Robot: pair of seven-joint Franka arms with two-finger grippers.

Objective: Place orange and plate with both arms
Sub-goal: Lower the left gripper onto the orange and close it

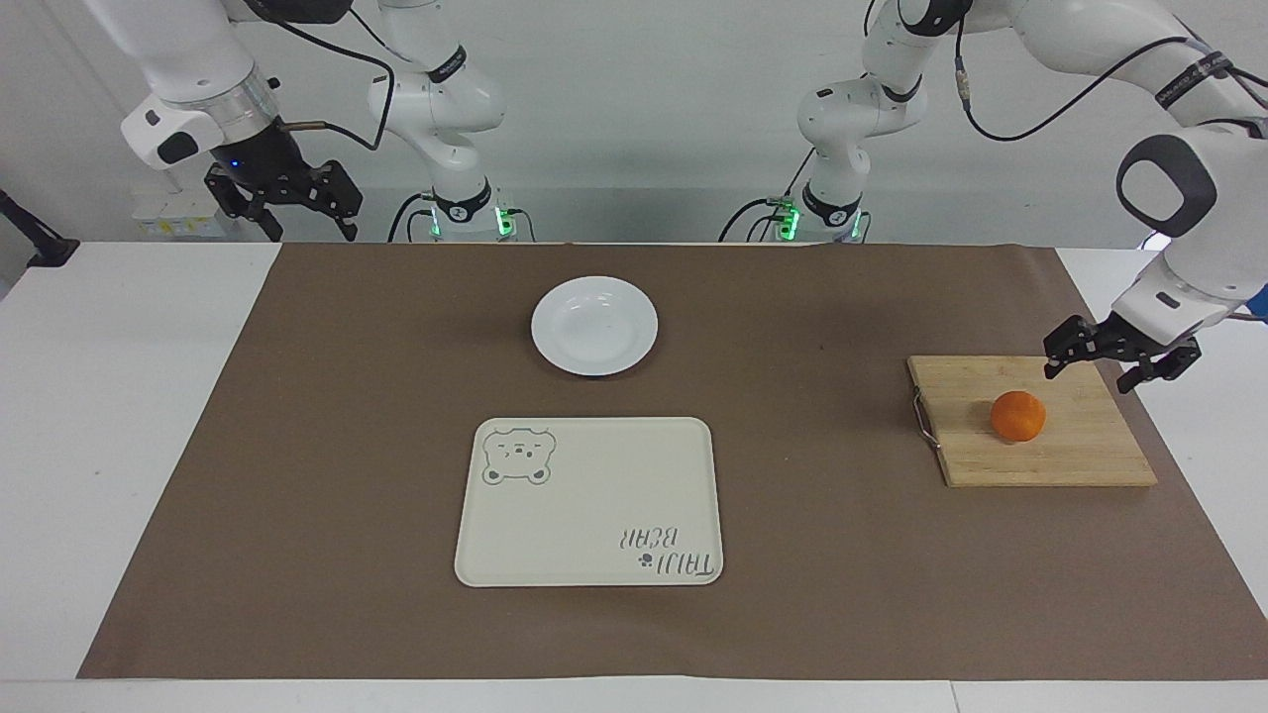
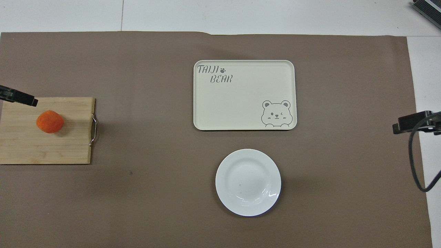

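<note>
Orange point(image 1: 1017, 415) sits clear; left claw point(image 1: 1088, 373) cut off overhead

orange point(image 1: 1017, 415): small, round, bright orange, resting on a wooden board point(image 1: 1080, 460) at the left arm's end of the table.
plate point(image 1: 594, 325): round, glossy white, shallow well, empty, flat on the brown mat point(image 1: 347, 446), just nearer to the robots than a cream tray point(image 1: 594, 495), apart from it.
</note>
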